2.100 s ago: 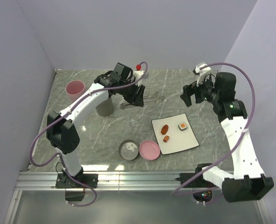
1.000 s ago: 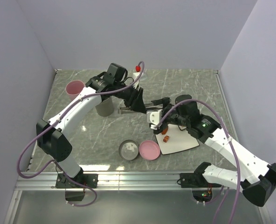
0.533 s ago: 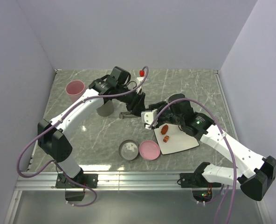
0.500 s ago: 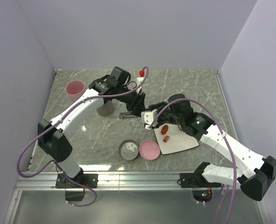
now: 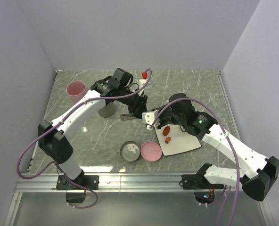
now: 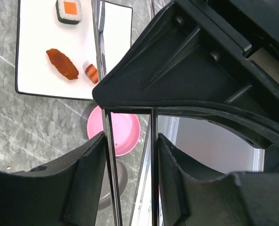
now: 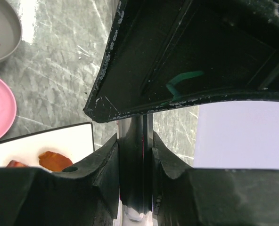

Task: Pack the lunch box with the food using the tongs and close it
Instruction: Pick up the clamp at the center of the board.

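Right hand has swung in and clenched on the tongs; left hand grips them too. Handover judged under way. Food sits unpacked on the plate.

The left tool and right tool meet over the middle of the desk, and nothing fits between them. A white plate lies just beside the right tool. A grey bowl and a pink dish sit side by side near the front. A grey cup stands by the left arm, a pink cup far left. The far right side is bare.
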Available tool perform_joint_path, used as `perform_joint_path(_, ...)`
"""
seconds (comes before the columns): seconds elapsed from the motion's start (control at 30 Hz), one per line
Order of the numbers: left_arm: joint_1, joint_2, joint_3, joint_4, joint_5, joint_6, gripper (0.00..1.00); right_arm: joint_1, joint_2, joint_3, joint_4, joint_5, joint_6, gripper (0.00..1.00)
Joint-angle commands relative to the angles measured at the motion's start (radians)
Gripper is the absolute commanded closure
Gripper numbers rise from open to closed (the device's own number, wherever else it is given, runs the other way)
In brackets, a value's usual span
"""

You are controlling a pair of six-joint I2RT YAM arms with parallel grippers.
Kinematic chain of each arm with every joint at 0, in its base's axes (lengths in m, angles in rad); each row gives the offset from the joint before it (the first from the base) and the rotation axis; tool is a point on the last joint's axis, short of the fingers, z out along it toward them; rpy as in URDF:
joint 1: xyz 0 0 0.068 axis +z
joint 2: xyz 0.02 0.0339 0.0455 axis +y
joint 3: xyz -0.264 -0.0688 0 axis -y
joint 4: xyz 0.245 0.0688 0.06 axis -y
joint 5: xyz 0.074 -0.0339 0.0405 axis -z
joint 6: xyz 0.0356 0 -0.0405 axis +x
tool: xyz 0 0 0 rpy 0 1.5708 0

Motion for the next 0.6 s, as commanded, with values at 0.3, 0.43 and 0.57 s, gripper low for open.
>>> perform_joint_path(0.3,-0.019,-0.041,-0.004,0.011,0.014,-0.009,0.52,0.035,-0.056,-0.050,0.115,0.098,-0.060,0.68)
perform_joint_path(0.43,-0.017,-0.064,-0.023,0.040,-0.049,-0.021,0.53,0.047,-0.091,-0.069,0.126,0.138,-0.033,0.39)
perform_joint_path(0.57,-0.017,-0.080,-0.019,0.040,-0.147,-0.009,0.54,0.060,-0.168,-0.077,0.089,0.159,0.025,0.09)
